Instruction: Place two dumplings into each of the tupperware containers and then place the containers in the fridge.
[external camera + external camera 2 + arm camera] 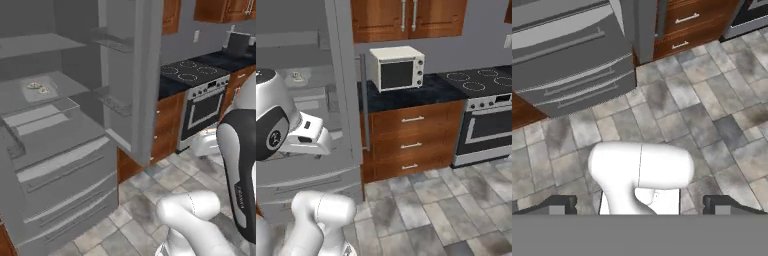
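**Fridge open, one tray shelved, gripper spread wide over the floor**

Seen in the left base view: fridge [75,150] filling the left half of the frame, door [145,75] swung out edge-on near centre, door racks on its inner side. On the middle shelf, upper left of frame, a pale tray [39,90] lying flat, with two dumplings [37,87] inside it, close together, details too small to tell. Below the shelf, clear drawers, then the grey freezer fronts down to the lower left. To the right of the door, wooden cabinets [167,125] and a stove [197,95] with a dark cooktop, upper right of frame. White arm rising at the right edge and bottom.

Seen in the right base view: fridge at the left edge, the tray [297,76] a small pale patch on a shelf in the upper left, partly behind the arm. Bar handle [364,102] upright on the door, left of centre. Microwave [397,67] on the dark counter [406,95] at upper centre, wooden drawers below it, stove at the right edge. Grey tiled floor [431,210] across the bottom.

Seen in the hand view: gripper [641,205] at the bottom of frame, fingertips [559,205] far apart, nothing between them. Behind, tiled floor, freezer fronts at upper left, drawers at the top.
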